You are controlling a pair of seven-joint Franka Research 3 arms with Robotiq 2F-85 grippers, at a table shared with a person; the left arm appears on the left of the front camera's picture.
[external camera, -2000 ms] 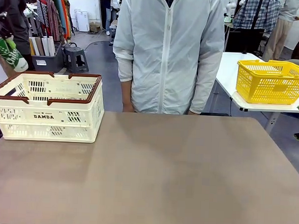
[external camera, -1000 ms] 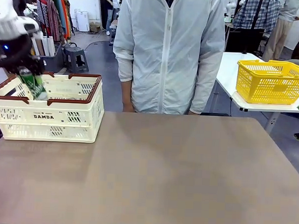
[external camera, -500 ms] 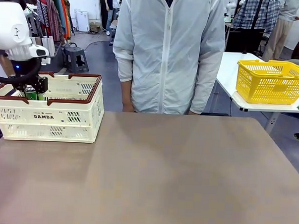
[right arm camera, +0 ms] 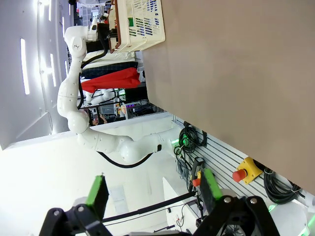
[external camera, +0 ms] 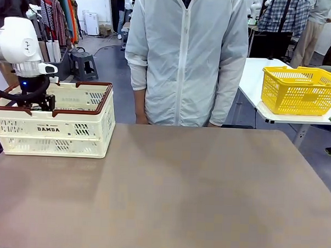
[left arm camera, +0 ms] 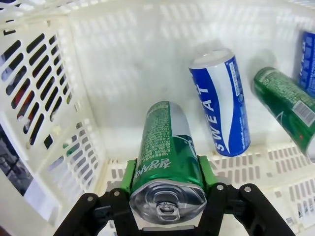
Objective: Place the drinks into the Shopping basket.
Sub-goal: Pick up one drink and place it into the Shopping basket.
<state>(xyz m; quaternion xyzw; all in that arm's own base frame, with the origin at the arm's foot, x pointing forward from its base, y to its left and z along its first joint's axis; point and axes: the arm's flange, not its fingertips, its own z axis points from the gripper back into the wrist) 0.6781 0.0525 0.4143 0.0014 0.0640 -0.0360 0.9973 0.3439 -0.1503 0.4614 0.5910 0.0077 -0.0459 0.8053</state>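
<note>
My left gripper (left arm camera: pixel 167 173) is shut on a green drink can (left arm camera: pixel 166 147) with white lettering, its green pads pressing both sides. It holds the can low inside the cream-white Shopping basket (external camera: pixel 51 129). On the basket floor lie a blue-and-white can (left arm camera: pixel 221 104), another green can (left arm camera: pixel 284 107) and a further blue can (left arm camera: pixel 308 59) at the edge. In the front view my left gripper (external camera: pixel 39 101) dips behind the basket's brown rim. My right gripper (right arm camera: pixel 153 192) is open with nothing between its fingers, away from the basket (right arm camera: pixel 139 20).
A person in a white jacket (external camera: pixel 185 59) stands at the far side of the brown table (external camera: pixel 195 191). A yellow mesh basket (external camera: pixel 300 90) sits on a separate white table at the right. The slotted basket wall (left arm camera: pixel 34 98) is close beside the held can.
My left arm came in from the upper left with the green can and lowered it into the basket; the can has sunk below the rim.
</note>
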